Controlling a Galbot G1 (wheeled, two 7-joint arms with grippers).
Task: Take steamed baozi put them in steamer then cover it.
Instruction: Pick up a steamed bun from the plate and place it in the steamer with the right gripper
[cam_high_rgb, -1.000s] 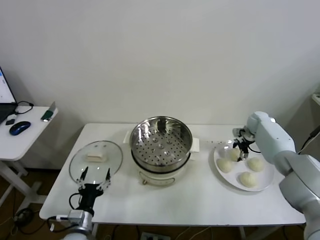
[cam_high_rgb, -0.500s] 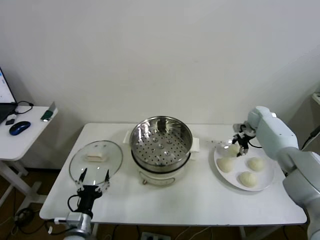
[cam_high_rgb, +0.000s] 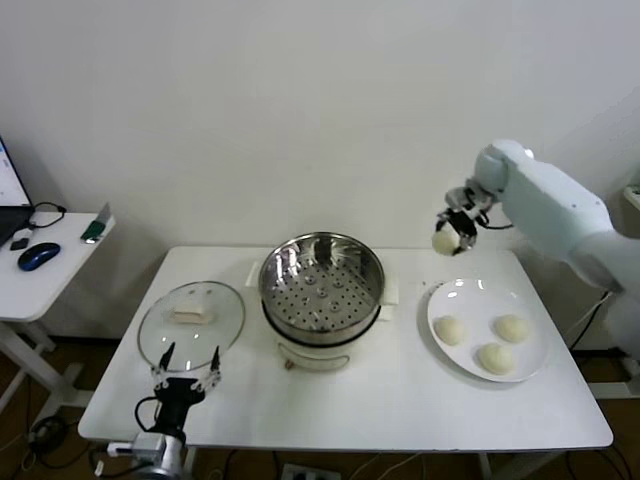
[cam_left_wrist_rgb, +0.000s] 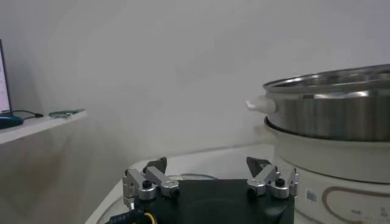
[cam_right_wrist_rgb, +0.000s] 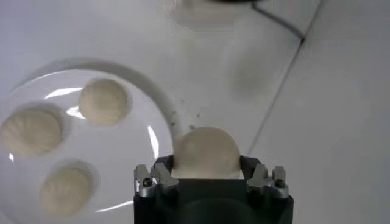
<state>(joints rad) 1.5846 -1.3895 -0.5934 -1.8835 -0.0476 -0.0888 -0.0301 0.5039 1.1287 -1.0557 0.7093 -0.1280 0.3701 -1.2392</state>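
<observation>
My right gripper (cam_high_rgb: 452, 232) is shut on one off-white baozi (cam_high_rgb: 444, 241) and holds it in the air above the table, between the steamer and the plate; the wrist view shows the bun (cam_right_wrist_rgb: 205, 152) clamped between the jaws. Three more baozi (cam_high_rgb: 451, 330) (cam_high_rgb: 511, 327) (cam_high_rgb: 494, 357) lie on the white plate (cam_high_rgb: 528, 365). The steel steamer (cam_high_rgb: 321, 285) stands open at the table's middle, its perforated tray empty. The glass lid (cam_high_rgb: 191, 319) with its cream handle lies to the steamer's left. My left gripper (cam_high_rgb: 186, 372) hovers open at the lid's near edge.
A side table (cam_high_rgb: 40, 275) with a mouse and cables stands at far left. The wall is close behind the table. In the left wrist view the steamer's side (cam_left_wrist_rgb: 332, 115) rises close by.
My right gripper closed on one baozi on the plate, lifted it and carried it up and toward the steamer. The plate now holds three. The left arm has barely moved.
</observation>
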